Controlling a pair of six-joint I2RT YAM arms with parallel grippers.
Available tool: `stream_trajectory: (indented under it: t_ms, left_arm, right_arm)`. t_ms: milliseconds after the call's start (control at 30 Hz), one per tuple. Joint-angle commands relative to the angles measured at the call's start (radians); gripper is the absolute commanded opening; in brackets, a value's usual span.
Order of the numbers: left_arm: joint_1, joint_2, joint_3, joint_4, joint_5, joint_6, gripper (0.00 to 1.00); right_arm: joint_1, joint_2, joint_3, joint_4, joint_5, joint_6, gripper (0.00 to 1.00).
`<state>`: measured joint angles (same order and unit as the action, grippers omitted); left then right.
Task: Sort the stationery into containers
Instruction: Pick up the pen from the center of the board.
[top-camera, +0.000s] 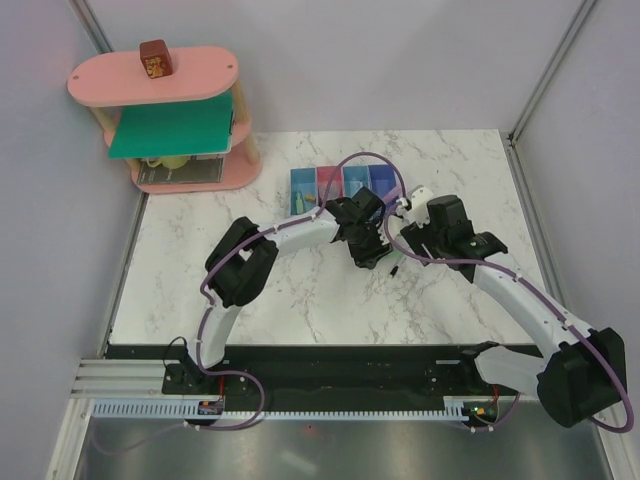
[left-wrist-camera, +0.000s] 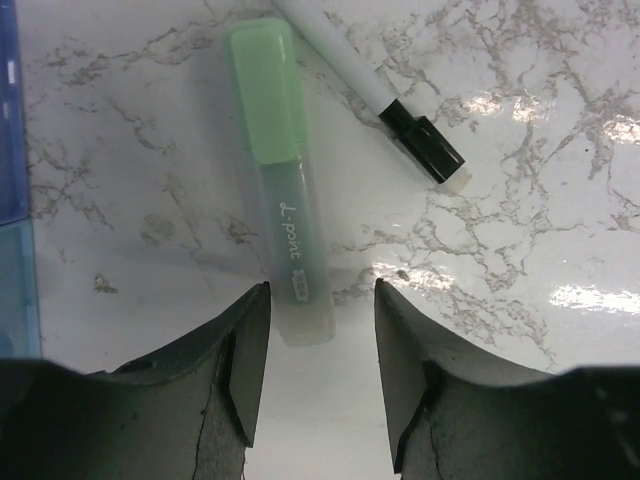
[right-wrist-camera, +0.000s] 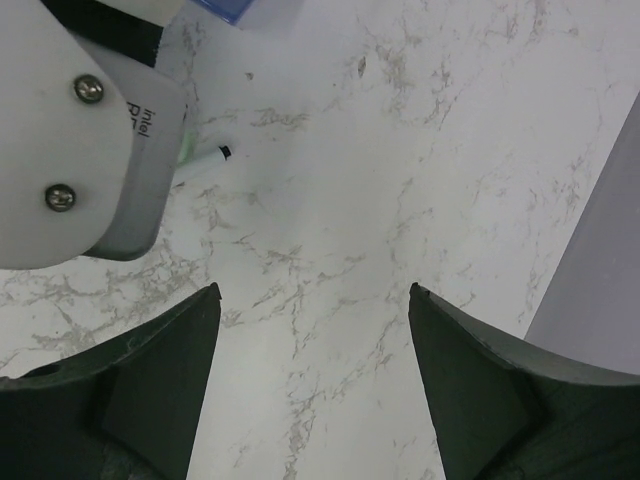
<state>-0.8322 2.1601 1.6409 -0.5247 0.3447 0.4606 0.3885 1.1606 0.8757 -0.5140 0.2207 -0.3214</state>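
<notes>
Our left gripper, half open and empty, brackets one end of the marker near the bins. We should centre it, avoid the pen, then close. The right gripper is wide and empty.

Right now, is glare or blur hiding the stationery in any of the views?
Left wrist: glare spots on the marble table lie right of the mint green highlighter, which is sharp; the pen is clear too. Right wrist: even light, but a white housing blocks the upper left. Top: evenly lit, but the arms hide most of the highlighter and pen.
</notes>
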Motion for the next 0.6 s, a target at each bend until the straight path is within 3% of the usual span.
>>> stream_trajectory:
  t_ms: [0,133,200,333,367,567]
  left_arm:
    - [-0.027,0.030,0.037,0.011,0.031,-0.025,0.52]
    - [-0.041,0.061,0.039,0.006,0.024,-0.014,0.46]
    - [-0.044,0.069,0.039,0.003,0.022,-0.004,0.37]
    - [-0.044,0.083,0.039,0.002,0.010,0.010,0.14]
    - [-0.044,0.084,0.039,0.000,0.007,0.012,0.03]
    - [-0.038,0.031,0.014,-0.012,0.002,0.016,0.02]
  right_arm:
    - [-0.010,-0.038,-0.037,0.051,0.113,0.044,0.84]
    - [-0.033,-0.077,-0.056,0.075,0.151,0.065,0.84]
    - [-0.048,-0.094,-0.061,0.088,0.166,0.070,0.84]
    - [-0.056,-0.122,-0.063,0.095,0.180,0.081,0.84]
    - [-0.057,-0.121,-0.063,0.097,0.181,0.081,0.84]
    - [-0.066,-0.140,-0.073,0.101,0.187,0.082,0.85]
